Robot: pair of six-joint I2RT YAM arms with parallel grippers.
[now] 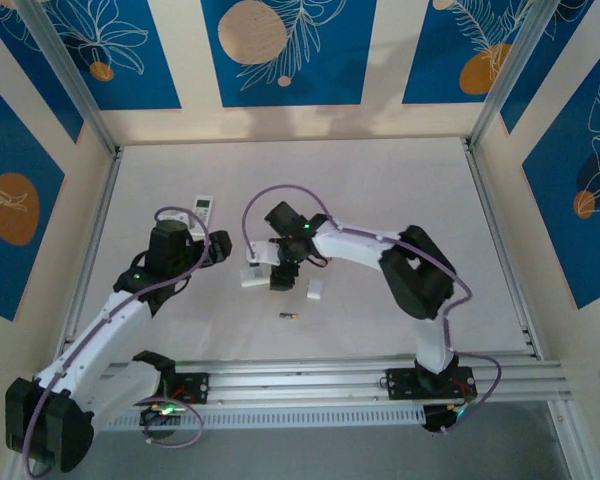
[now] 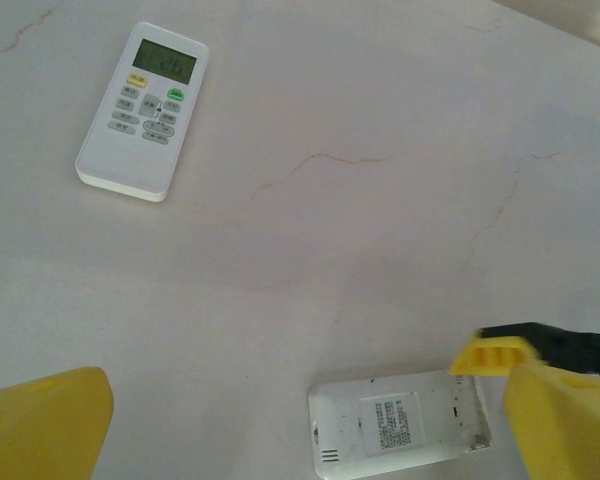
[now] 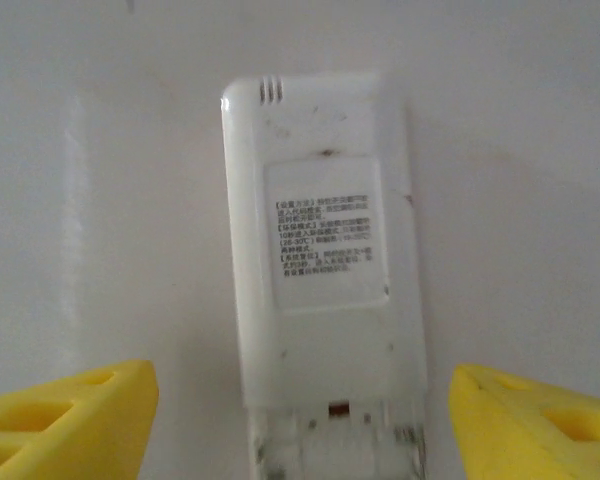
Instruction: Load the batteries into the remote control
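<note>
Right up close, the yellow fingertips (image 3: 70, 420) of the right pincer (image 3: 302, 415) stand spread wide. The face-down remote (image 3: 325, 290) lies on the tabletop (image 3: 520, 150) in the gap between them, clear of both pads. We can read a printed label on its back. Its near end, closest to the pincer, looks uncovered, but the inside is too blurred to tell what sits there.

Over on the left wrist view, the left pincer (image 2: 300, 425) is spread wide too, gripping nothing. The same face-down remote (image 2: 400, 425) rests flat just beside its right-hand fingertip (image 2: 560, 420). Well beyond lies the face-up remote (image 2: 143, 110), with its green screen and buttons showing.

From above, we see the right pincer (image 1: 280, 275) poised over the face-down remote (image 1: 252, 275) at mid-table, and a small white piece (image 1: 315, 290) lies just to its right. One battery (image 1: 289, 316), dark and slim, lies alone on the tabletop (image 1: 400, 190), nearer the arm bases than the right pincer and apart from its fingers. The left pincer (image 1: 220, 248) hangs just to the left of that remote. The face-up remote (image 1: 203, 208) sits farther back, near the left arm.
</note>
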